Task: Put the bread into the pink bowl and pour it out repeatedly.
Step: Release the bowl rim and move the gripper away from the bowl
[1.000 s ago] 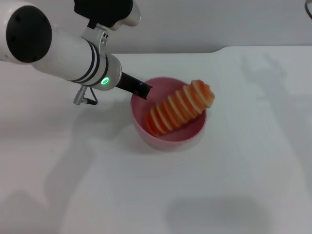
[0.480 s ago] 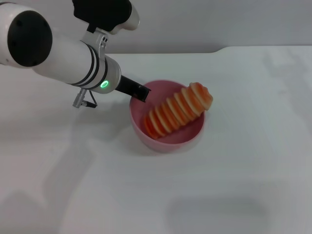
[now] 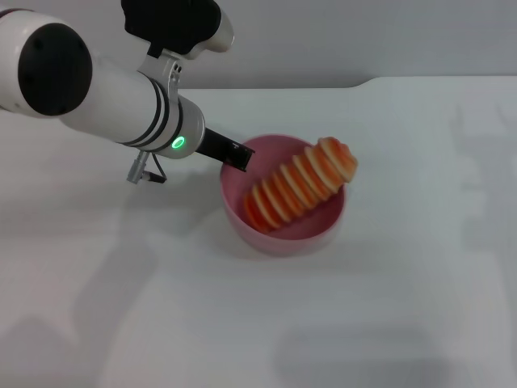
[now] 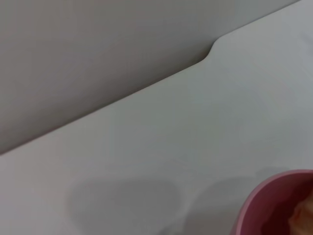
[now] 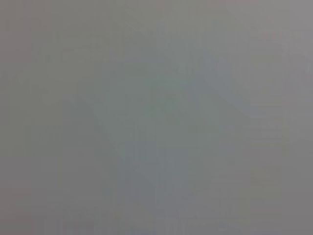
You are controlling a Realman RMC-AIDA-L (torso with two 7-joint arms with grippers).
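Bowl (image 3: 283, 218) has slid slightly right since a second ago, left gripper (image 3: 234, 155) with it. Black finger sits on the far-left rim, likely clamped there for pouring; can't confirm the closure. Bread (image 3: 299, 184) lies in bowl, one end propped over the far rim. Right gripper out of view.

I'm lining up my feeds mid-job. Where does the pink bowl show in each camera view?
Head view: the pink bowl sits mid-picture on the white table, the bread leaning over its far right rim, the left gripper at its left rim.
Left wrist view: only a rim arc, bottom right corner.
Right wrist view: not in it.
Shared landmark: the notch in the table's far edge.
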